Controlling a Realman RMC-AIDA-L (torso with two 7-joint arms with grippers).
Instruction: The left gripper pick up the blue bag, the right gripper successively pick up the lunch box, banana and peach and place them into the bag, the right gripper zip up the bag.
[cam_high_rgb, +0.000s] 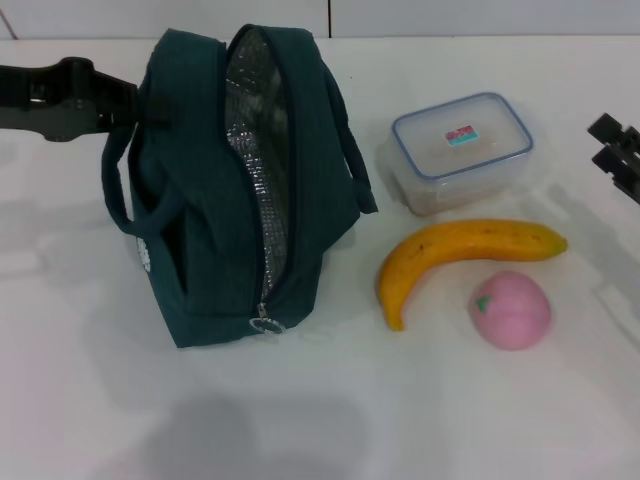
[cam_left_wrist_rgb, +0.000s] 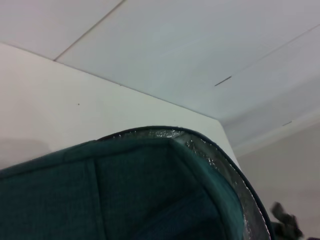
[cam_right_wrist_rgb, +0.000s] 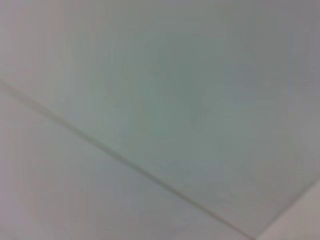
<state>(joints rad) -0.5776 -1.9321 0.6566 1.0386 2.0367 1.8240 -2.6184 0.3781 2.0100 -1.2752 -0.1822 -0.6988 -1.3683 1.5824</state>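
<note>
white table (cam_high_rgb: 330, 420), blue bag (cam_high_rgb: 210, 230), lunch box (cam_high_rgb: 462, 148), banana (cam_high_rgb: 460, 250), peach (cam_high_rgb: 511, 309)

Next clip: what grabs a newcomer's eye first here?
The big blue bag on the left of the white table, zip open and foil lining showing, with the left end effector at its far left side. To its right lie the lunch box, banana and peach.

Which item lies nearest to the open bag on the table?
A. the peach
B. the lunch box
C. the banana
C: in the head view the banana has its lower tip close to the blue bag, while the lunch box and the peach sit farther toward the right.
</note>
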